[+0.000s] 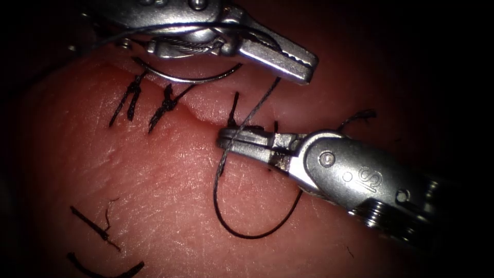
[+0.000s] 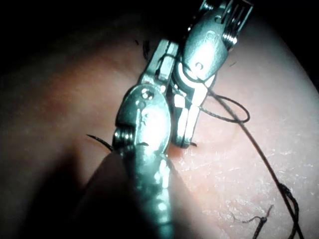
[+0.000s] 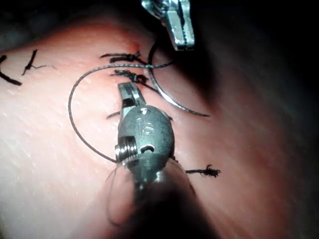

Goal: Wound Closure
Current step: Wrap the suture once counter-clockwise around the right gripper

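Note:
My left tool [image 1: 307, 69] reaches in over the top of the cut [image 1: 198, 116], jaws shut on the thread [image 1: 247, 236]. From there the thread runs down, crosses over my right tool [image 1: 222, 139] and swings in a wide loop on the tissue [image 1: 170, 195] below it. The right tool lies across the cut with shut jaws. A short thread end [image 1: 234, 105] stands at its tip; whether it is gripped I cannot tell. The curved needle [image 1: 190, 80] hangs under the left tool, not in the tissue, and appears in the right wrist view as the needle [image 3: 169, 97].
Two tied stitches [image 1: 164, 105] [image 1: 131, 98] cross the cut to the left of the tools. Cut ends of thread [image 1: 95, 226] lie on the tissue at the lower left, and a frayed end [image 1: 360, 116] lies right of the cut.

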Motion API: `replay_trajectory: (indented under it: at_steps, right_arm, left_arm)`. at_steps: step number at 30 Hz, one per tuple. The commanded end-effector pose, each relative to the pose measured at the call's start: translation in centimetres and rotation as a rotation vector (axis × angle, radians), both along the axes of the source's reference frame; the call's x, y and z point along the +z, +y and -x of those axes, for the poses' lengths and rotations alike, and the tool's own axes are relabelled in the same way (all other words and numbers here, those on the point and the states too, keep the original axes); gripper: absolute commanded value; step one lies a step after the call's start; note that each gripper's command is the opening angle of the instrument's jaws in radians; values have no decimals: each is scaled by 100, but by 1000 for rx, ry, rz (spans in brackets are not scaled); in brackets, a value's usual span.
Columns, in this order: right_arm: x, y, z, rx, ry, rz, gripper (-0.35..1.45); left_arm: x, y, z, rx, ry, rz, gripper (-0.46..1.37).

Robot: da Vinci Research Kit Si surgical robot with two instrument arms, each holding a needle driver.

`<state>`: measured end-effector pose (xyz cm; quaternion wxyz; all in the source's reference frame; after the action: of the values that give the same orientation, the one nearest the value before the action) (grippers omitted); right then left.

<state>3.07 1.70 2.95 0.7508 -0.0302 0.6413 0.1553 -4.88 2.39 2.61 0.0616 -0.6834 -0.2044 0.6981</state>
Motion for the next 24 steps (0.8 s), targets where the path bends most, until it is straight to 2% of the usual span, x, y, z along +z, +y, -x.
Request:
replay_trajectory:
  at_steps: [1, 6, 9, 13, 21, 24]
  right_arm:
    - [0, 0, -2, 1, 2, 5, -35]
    - [-1, -2, -10, -36, 30, 21, -35]
    - [-3, -3, -12, -27, 46, 32, -35]
    - [-8, -3, -14, 1, 88, 55, -35]
    - [-25, 1, -13, 87, 217, 84, -35]
    - [-30, 2, -11, 98, 235, 92, -35]
  left_arm:
    - [1, 0, 3, 10, -5, 0, -35]
    - [13, 4, 8, 16, -23, 2, -35]
    - [22, 5, 8, 18, -24, 0, -35]
    - [37, 4, 9, 11, -36, -11, -35]
    - [56, -1, 9, -9, -66, -33, -35]
    - [62, -4, 8, -11, -71, -34, -35]
